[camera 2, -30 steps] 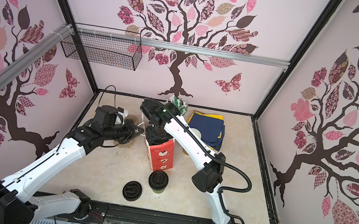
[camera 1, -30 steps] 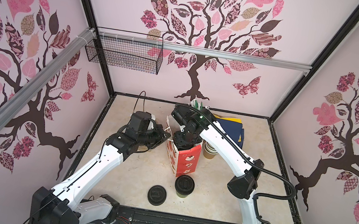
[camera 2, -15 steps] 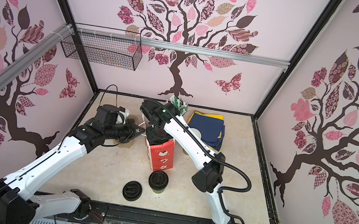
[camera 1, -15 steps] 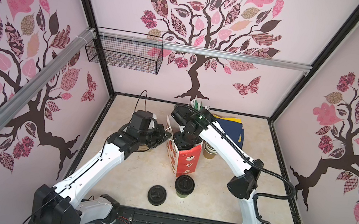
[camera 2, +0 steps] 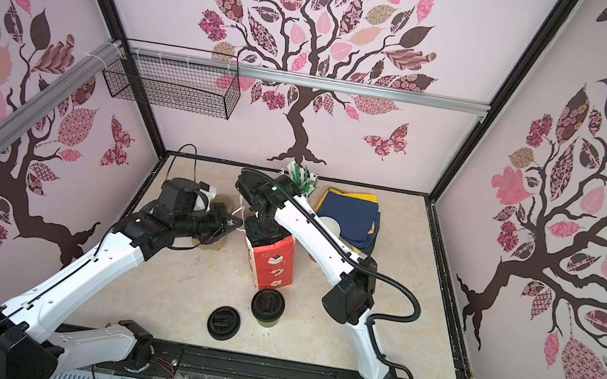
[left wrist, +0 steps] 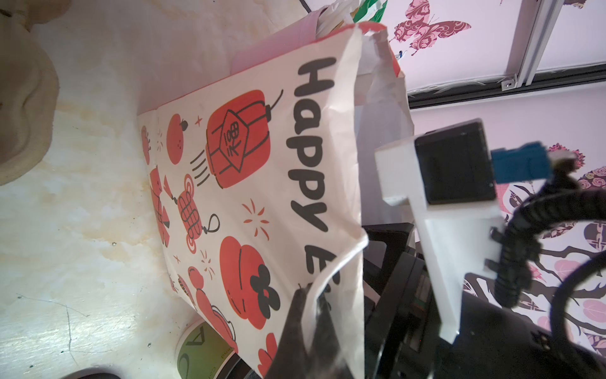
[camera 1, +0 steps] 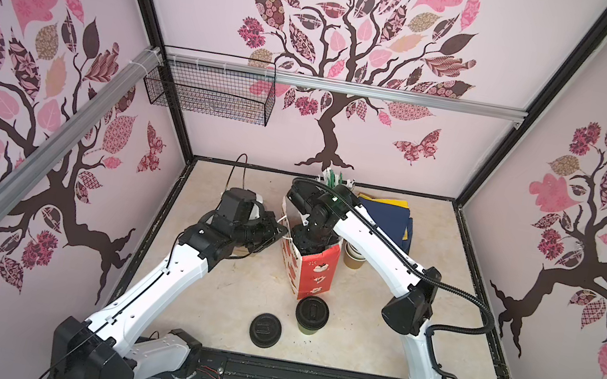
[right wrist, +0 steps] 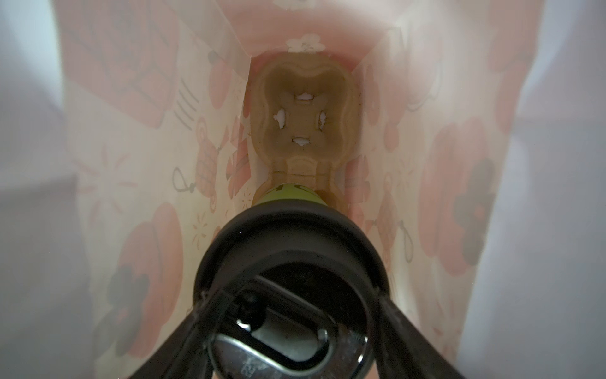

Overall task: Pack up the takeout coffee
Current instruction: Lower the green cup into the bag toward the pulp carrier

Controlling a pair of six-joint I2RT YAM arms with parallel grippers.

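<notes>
1. Landmark: the paper bag point(camera 1: 314, 272) stands upright with its mouth up. It shows in both top views.
2. The left gripper point(left wrist: 310, 297) has its jaws together, pinched on the bag's top rim on the side facing its own arm. This holds the mouth open.
3. The right gripper point(right wrist: 292, 305) reaches down into the bag from above. Its fingers point(right wrist: 196, 328) are spread round the black lid of the first cup point(right wrist: 288, 193) and press it from both sides, so it is clamped on the cup.
4. The first cup is deep inside the bag. Its green wall meets the nearer well of the cup carrier point(right wrist: 303, 115), which lies on the bag floor. I cannot tell whether the cup is fully seated. The far well is empty.
5. The second cup point(camera 1: 311, 314) stands outside, just in front of the bag's base, upright and lidded. A spare lid point(camera 1: 265, 330) lies beside it, on the side away from the bag.
6. Compared with a second ago, almost nothing has changed. The left arm holds the same pose, the right has sunk slightly, neither set of jaws has moved, and the bag keeps its shape.
7. My reading is that this is the end of the lowering, with the release not yet made. The task looks about half done.
8. The next move is likely to let go and withdraw straight up, with the bag mouth kept open. The main risk is snagging the bag wall or lifting the lid off. The second cup would then go in the far well.
</notes>
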